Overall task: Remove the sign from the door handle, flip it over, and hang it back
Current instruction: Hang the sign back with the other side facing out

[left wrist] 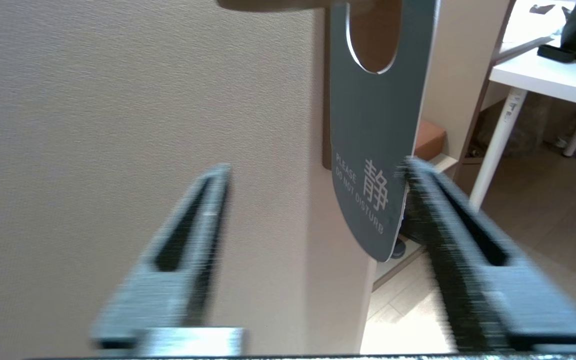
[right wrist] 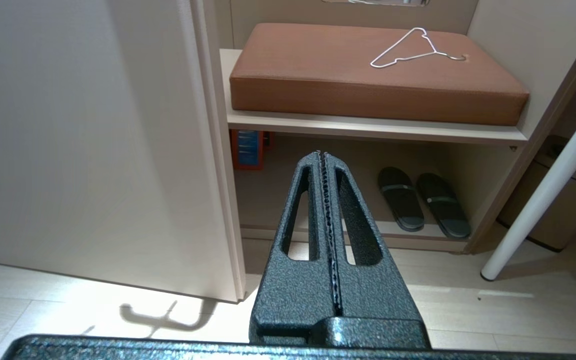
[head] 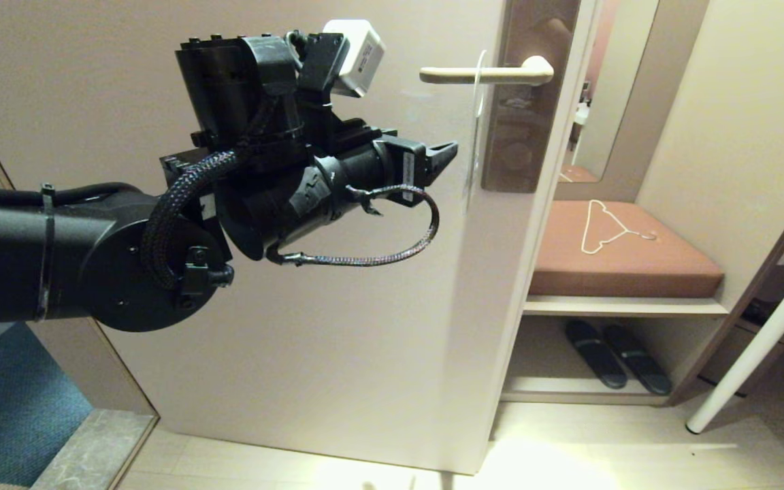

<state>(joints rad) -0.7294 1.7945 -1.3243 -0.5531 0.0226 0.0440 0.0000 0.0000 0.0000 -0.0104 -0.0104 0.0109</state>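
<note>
Sign hangs on the handle, grey side to left gripper — jaws wide, short of the sign's lower end, not touching. Gripper sits at the handle's 7 o'clock. Right gripper parked low — jaws closed, empty.

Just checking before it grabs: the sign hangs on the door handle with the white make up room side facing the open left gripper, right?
Not quite. The side of the sign facing the open left gripper is the grey-blue "PLEASE DO NOT DISTURB" one, as the left wrist view shows. The rest holds: it hangs on the door handle, and the jaws are open but still short of its lower end.
</note>
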